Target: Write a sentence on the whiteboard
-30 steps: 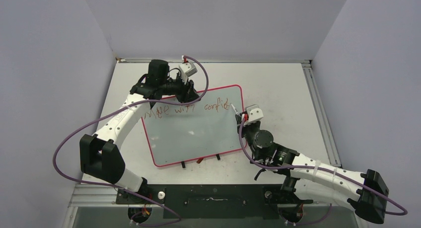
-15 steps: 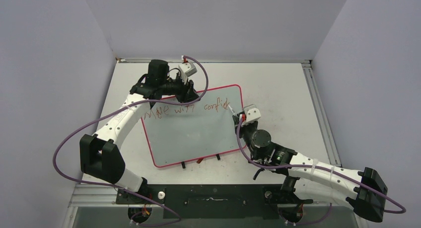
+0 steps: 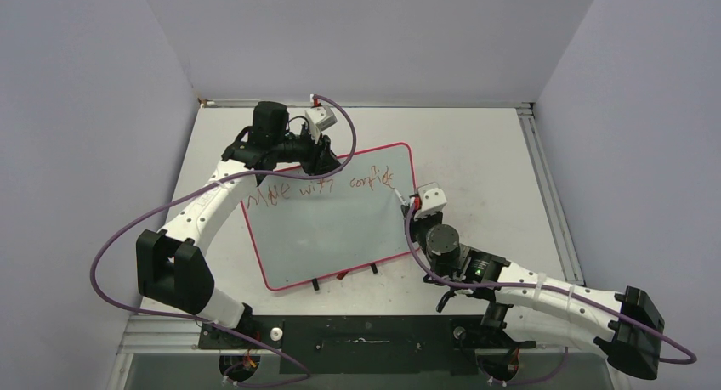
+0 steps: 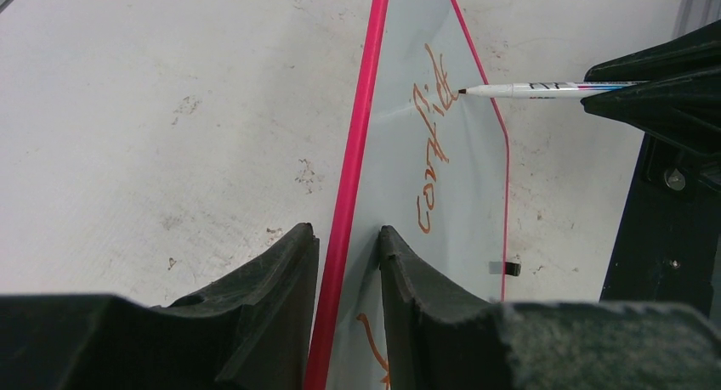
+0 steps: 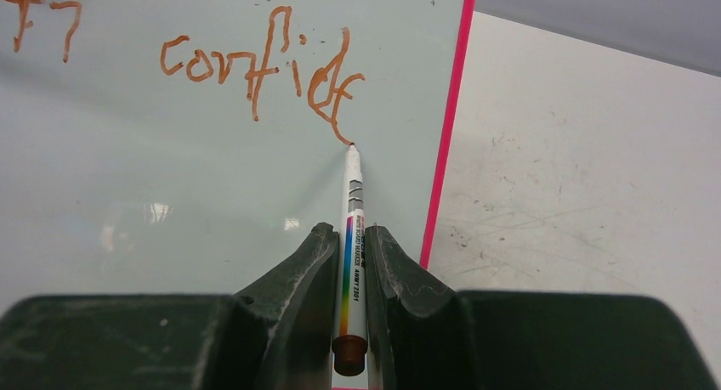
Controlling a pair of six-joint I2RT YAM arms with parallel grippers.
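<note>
1. Done so far: the sentence [image 3: 327, 186] reads "Move with confid" + a rough last letter, prob an "e". It runs in one shaky red-brown line across the top of the whiteboard [image 3: 332, 233]
2. Left to do, as I judge it: the "nce" or so to finish "confidence". V little room, since the last letter sits near the pink rim on the board's right side. The rest may need cramming in or a new line below, where the board is bare
3. R gripper [image 5: 347, 234] is closed narrow on a white marker [image 5: 352, 195], butt end back btwn the fingers, tip fwd
4. Marker tip is at the foot of the last stroke, touching the board or v nearly; can't tell for sure
5. L gripper [image 4: 349, 237] is pinched narrow on the board's top rim, one finger each side, to the left of "confid"; steadying it by the look
6. Board stands tilted on the table [image 3: 476, 152], btwn the two arms
</note>
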